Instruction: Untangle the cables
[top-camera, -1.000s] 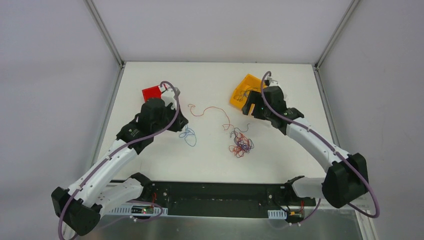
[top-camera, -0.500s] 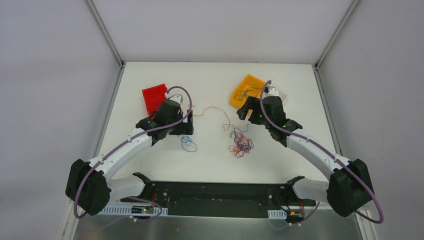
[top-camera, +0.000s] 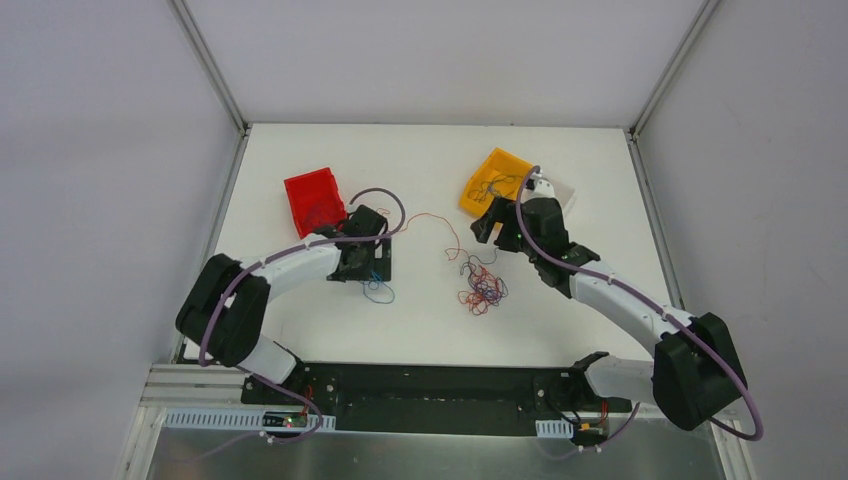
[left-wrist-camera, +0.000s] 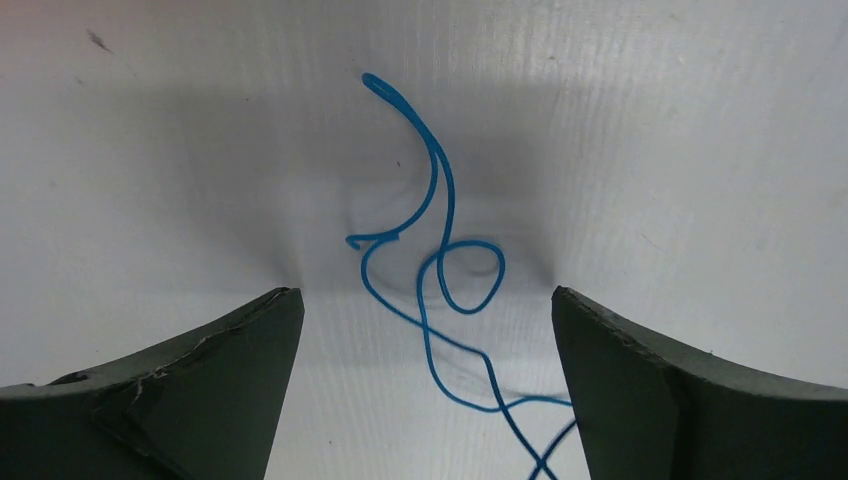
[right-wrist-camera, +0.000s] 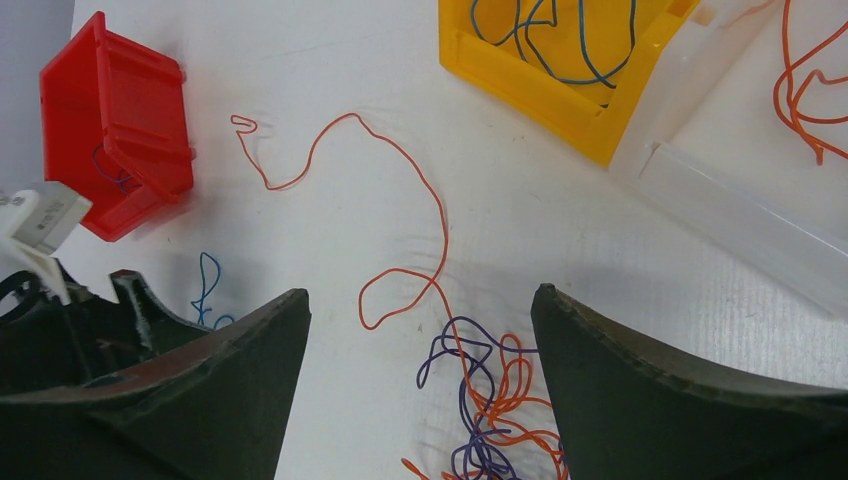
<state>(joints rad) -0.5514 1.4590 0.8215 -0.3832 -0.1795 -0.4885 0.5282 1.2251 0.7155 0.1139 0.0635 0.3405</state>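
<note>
1. A red box (right-wrist-camera: 125, 120) sits on the far left of the white surface (top-camera: 420, 330). A thin wire lies inside it.
2. Just to the right of the red box is the left gripper (left-wrist-camera: 425, 300). It is low over the surface. Its two fingers are wide apart and hold nothing.
3. A curly blue wire (left-wrist-camera: 440, 265) lies on the surface between those fingers. Its far end bends into a small hook. In the middle it makes a round loop.
4. A long orange wire (right-wrist-camera: 395, 175) lies in wavy bends in the middle of the surface, between the two boxes. One end is a small hook near the red box. The other end runs down to the bunch.
5. The bunch of wires (top-camera: 481, 287) is a knot of orange, red, purple and blue wires all mixed up. It lies a bit right of the middle, closer to the arms than the boxes are.
6. The right gripper (right-wrist-camera: 420, 310) hangs above the surface, between the bunch and the yellow box. Its fingers are spread wide with nothing in them.
7. The yellow box (right-wrist-camera: 545, 85) is on the right. Blue and dark wires lie inside it.
8. A clear plastic piece (right-wrist-camera: 740, 215) lies right beside the yellow box, and one more orange wire (right-wrist-camera: 800, 110) lies inside it.
</note>
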